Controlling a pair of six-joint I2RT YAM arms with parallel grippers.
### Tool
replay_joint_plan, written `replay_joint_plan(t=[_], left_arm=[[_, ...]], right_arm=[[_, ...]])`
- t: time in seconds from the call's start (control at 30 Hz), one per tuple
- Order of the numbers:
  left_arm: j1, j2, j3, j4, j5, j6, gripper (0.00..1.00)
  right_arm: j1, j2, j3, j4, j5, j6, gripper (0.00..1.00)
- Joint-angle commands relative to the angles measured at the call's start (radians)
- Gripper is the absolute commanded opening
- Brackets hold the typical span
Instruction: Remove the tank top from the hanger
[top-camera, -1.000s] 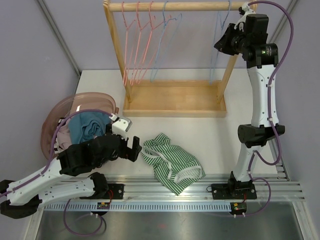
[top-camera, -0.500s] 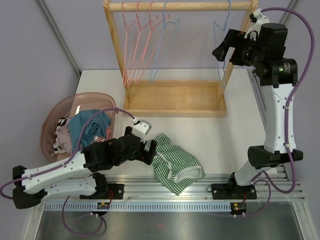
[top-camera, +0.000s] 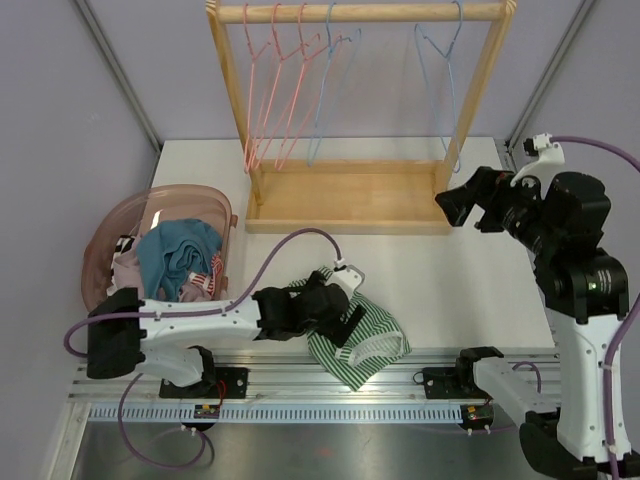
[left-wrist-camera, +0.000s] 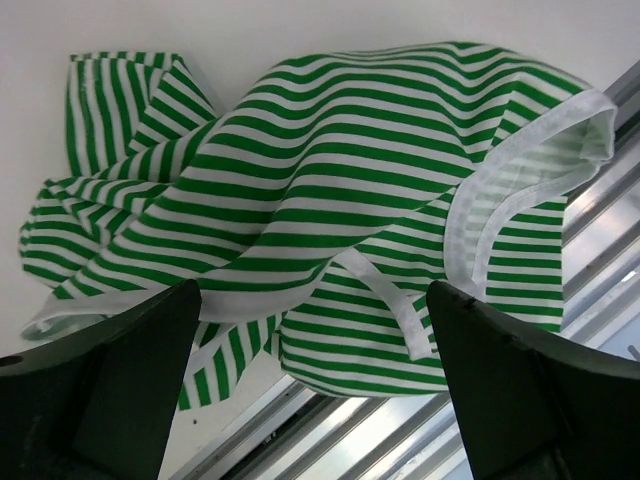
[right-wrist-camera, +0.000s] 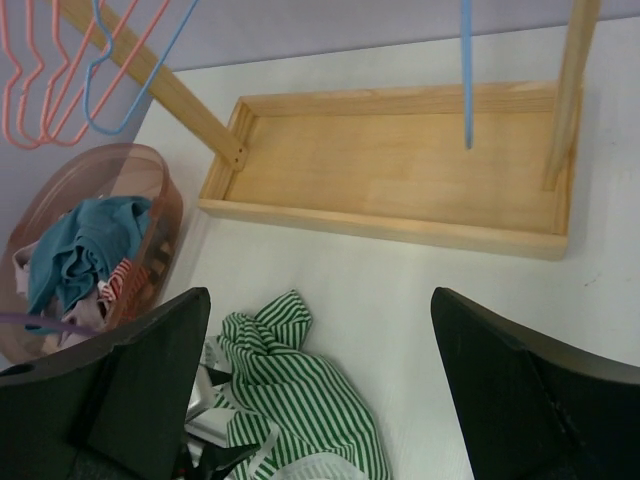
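Spread wide and holding nothing, the left gripper (top-camera: 343, 308) hangs over the tank top (top-camera: 375, 335), well in front of the wooden rack (top-camera: 350, 195) and a little left of its middle. In the left wrist view the gripper (left-wrist-camera: 315, 385) shows its two dark fingers (left-wrist-camera: 100, 390) far apart at the bottom corners, with the green-and-white striped tank top (left-wrist-camera: 330, 200) filling the space ahead of them. Whether the fingers touch the cloth cannot be told. The tank top is off the hangers and lies crumpled on the white table (top-camera: 440, 280) in front of the rack's base, its white-trimmed edge farthest from the rack reaching the metal rail (top-camera: 330, 375). The right gripper (top-camera: 458, 205) is also released, its jaws apart and empty, near the rack's right front corner. Its own camera looks toward the rack's tray-like base across the gripper (right-wrist-camera: 320, 400) and its fingers (right-wrist-camera: 540, 400), with the tank top (right-wrist-camera: 300, 390) low in that view. Pink hangers (top-camera: 270, 90) and blue hangers (top-camera: 325, 90) hang from the rack's top bar toward its left end, and one more blue one hangs near its right post. Off the rack's left front corner sits a pink basket (top-camera: 100, 245) holding bunched clothes (top-camera: 175, 250).
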Motion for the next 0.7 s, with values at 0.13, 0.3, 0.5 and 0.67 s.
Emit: replay_joint_plan(t=[0.13,0.3,0.5,0.67], left_arm=[[-0.008,0.202,0.054,0.151,-0.027,0.014,0.99],[-0.008,0.317,0.036,0.209,-0.013,-0.009,0.99],[-0.025,0.416,-0.053,0.321,0.065,-0.055,0.91],[-0.033,0.419,-0.096,0.346,0.058,-0.087,0.30]], right_arm=[[-0.003,-0.204,-0.236,0.194,-0.297,0.078,1.00],[-0.003,-0.288,-0.305,0.225,-0.382,0.095,0.99],[-0.003,-0.339,-0.297,0.196,-0.402,0.084,0.99],[-0.003,-0.372,-0.288,0.191,-0.417,0.081,0.99]])
